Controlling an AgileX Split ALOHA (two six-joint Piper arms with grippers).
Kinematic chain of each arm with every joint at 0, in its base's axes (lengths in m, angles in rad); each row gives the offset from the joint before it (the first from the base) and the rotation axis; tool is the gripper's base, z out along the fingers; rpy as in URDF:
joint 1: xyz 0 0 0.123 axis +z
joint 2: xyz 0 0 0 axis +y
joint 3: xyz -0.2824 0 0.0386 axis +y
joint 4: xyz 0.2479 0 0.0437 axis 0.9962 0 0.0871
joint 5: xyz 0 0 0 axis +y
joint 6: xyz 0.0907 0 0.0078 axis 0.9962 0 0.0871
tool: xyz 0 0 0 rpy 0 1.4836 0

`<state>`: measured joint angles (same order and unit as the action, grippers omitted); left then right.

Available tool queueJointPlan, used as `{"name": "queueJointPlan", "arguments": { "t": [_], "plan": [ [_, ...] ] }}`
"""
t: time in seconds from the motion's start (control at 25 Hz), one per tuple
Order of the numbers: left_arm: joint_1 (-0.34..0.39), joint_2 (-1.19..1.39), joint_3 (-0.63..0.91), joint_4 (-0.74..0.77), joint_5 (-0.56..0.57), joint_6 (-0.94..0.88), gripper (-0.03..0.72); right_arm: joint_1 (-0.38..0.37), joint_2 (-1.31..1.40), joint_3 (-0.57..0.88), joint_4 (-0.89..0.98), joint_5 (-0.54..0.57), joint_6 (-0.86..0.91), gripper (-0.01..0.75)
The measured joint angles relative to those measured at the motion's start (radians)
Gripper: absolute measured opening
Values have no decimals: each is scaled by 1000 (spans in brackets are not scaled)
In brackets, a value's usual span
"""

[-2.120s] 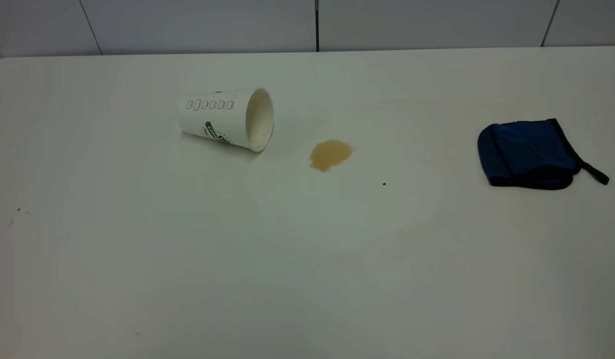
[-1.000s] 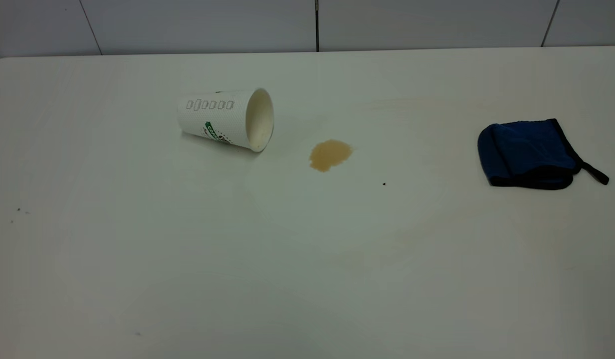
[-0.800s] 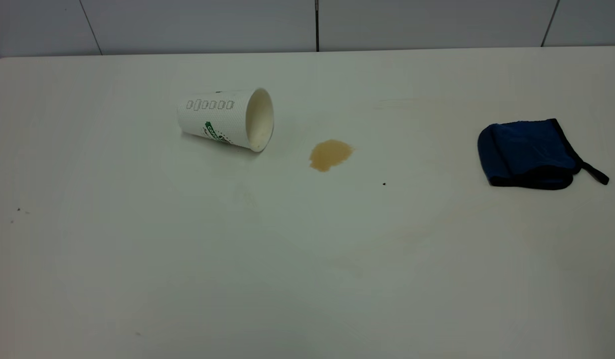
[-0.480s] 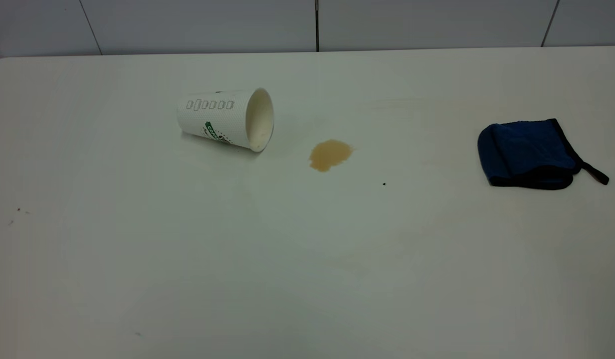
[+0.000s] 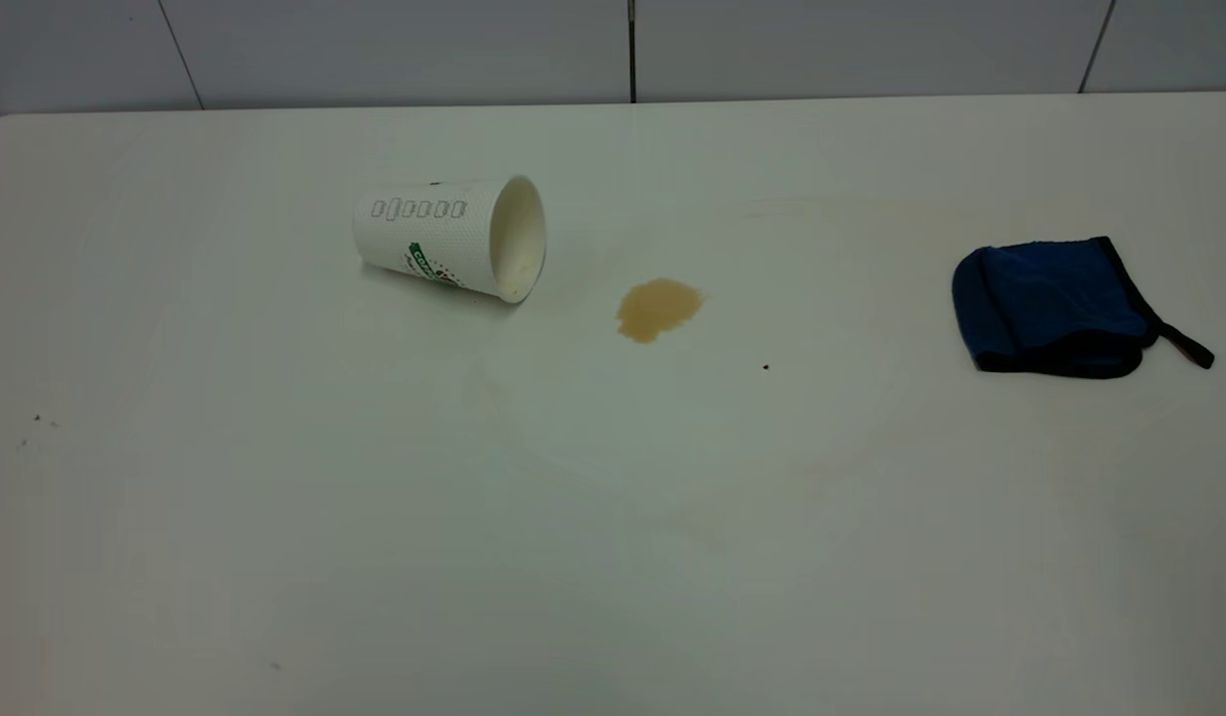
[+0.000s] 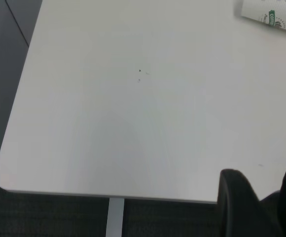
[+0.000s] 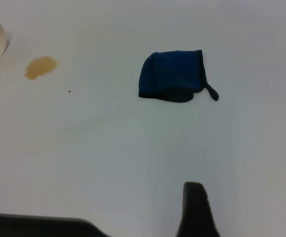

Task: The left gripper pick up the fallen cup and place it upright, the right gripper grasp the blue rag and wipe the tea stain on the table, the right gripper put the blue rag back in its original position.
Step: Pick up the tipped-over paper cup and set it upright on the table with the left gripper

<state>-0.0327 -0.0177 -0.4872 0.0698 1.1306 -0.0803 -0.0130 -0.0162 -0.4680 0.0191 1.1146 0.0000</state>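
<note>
The cup (image 5: 451, 239) lies on its side on the table (image 5: 613, 557), mouth toward the tea stain (image 5: 657, 308). The left hand (image 6: 261, 205), parked over the table's near edge, is nearer it than the right hand (image 7: 197, 210). It holds nothing, fingers (image 6: 234, 197) slightly apart; the right hand's opening I cannot tell.

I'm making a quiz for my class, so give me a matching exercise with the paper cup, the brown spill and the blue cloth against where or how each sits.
Things:
1. white textured paper cup
2. tan-brown tea stain
3. folded dark-blue rag

States:
A. far right of the white table
B. lying on its side
C. between the other two

Pairs: 1-B, 2-C, 3-A
</note>
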Motion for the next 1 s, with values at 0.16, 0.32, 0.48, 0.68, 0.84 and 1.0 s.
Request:
{"name": "queueJointPlan", "arguments": {
  "t": [0.16,0.32,0.48,0.68,0.84,1.0],
  "plan": [
    [0,0,-10,7,7,0,237,0,0,0,0,0,0,561],
    [0,5,-25,36,-21,1,237,0,0,0,0,0,0,561],
    [0,103,-29,77,-96,0,237,0,0,0,0,0,0,561],
    [0,399,-58,156,-246,-44,237,0,0,0,0,0,0,561],
    [0,657,-176,197,-316,-78,237,0,0,0,0,0,0,561],
    [0,900,-307,204,-349,-81,237,0,0,0,0,0,0,561]
  ]
}}
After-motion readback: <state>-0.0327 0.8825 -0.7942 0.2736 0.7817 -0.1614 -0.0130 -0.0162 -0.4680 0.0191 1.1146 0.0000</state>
